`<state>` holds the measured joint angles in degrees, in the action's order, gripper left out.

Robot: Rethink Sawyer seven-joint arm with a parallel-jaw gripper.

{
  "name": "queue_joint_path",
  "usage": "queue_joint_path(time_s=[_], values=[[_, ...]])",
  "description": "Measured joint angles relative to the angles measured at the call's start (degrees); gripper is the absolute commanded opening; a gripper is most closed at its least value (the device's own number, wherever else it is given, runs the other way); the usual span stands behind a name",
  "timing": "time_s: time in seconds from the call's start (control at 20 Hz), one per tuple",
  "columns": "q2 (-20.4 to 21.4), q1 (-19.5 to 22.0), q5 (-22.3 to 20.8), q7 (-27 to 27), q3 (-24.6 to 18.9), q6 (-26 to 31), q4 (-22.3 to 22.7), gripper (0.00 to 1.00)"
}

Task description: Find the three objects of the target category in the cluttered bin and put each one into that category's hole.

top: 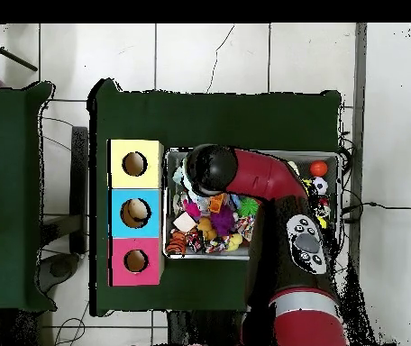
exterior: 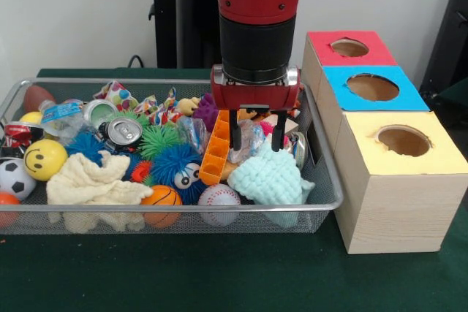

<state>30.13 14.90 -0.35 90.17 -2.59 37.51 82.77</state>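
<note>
Gripper (exterior: pixel 256 135) hangs over the right-hand part of the bin (exterior: pixel 325 158) in the front view, fingers spread apart and pointing down, nothing between them. The fingertips sit just above a clear plastic bottle (exterior: pixel 248 140), which lies among the clutter between an orange plastic block (exterior: pixel 214 153) and a pale mint knitted cloth (exterior: pixel 272 177). A second clear bottle with a blue label (exterior: pixel 60 113) lies near the bin's far left corner, beside a silver can (exterior: pixel 123 131). A third bottle cannot be made out. The bin rests on the green tabletop (exterior: pixel 219 275). Right of the bin stands a row of wooden boxes; the red-topped one, farthest from the camera, carries a hole, as do the others. In the overhead view the red arm (top: pixel 263 176) covers much of the bin (top: pixel 337 159), and the gripper itself is hidden beneath it.
</note>
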Motion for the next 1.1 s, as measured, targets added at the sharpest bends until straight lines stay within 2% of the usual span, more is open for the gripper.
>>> queue_joint_path(time_s=[0.4, 1.1], values=[[0.13, 0.00, 0.06, 0.00, -0.01, -0.01, 0.20, 1.00], [3.51, -0.90, 0.20, 0.00, 0.01, -0.02, 6.42, 1.00]])
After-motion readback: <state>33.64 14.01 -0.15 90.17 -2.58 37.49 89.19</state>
